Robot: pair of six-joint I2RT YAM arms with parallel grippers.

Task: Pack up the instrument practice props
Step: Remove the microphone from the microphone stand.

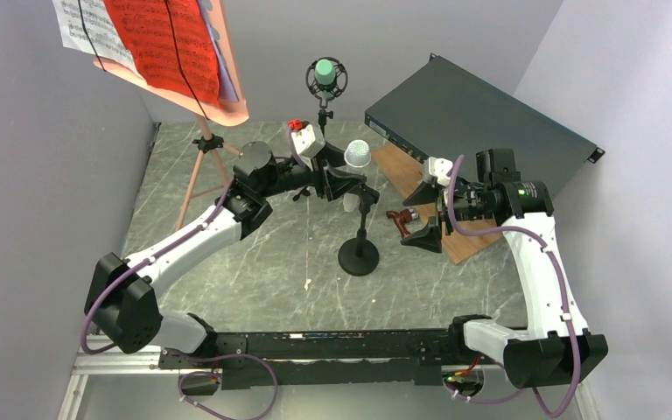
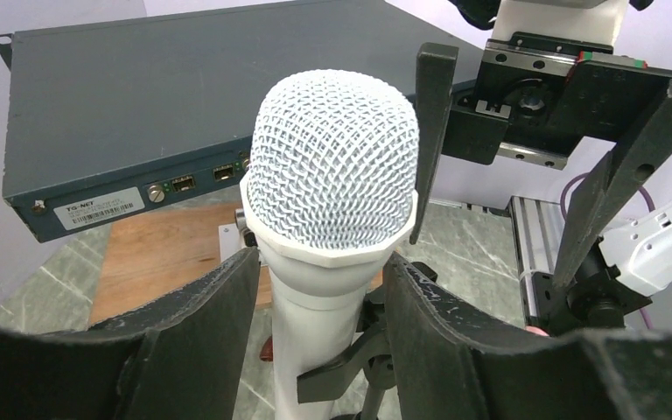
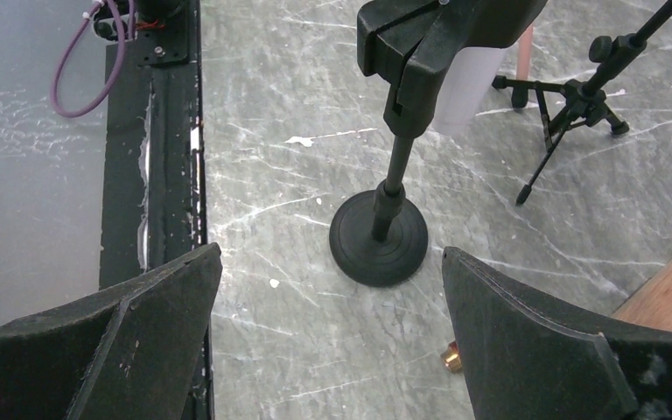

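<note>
The white microphone (image 1: 357, 155) stands in a black clip on a mount with a round base (image 1: 359, 256). My left gripper (image 1: 341, 181) is open, and its fingers straddle the handle just under the mesh head (image 2: 332, 166) with small gaps on each side. The left gripper also shows in its own wrist view (image 2: 319, 262). The green microphone (image 1: 325, 72) sits in a black shock mount on a small tripod behind. The pink tripod stand (image 1: 201, 166) at back left holds white (image 1: 87, 26), red (image 1: 162, 39) and lavender (image 1: 226, 79) pages. My right gripper (image 1: 422, 215) is open and empty, right of the round base (image 3: 378, 236).
A large dark green metal box (image 1: 481, 114) lies at back right on a brown wooden board (image 1: 468, 242). A small brass piece (image 3: 449, 357) lies on the table by my right gripper's finger. Grey walls close in on the left and right.
</note>
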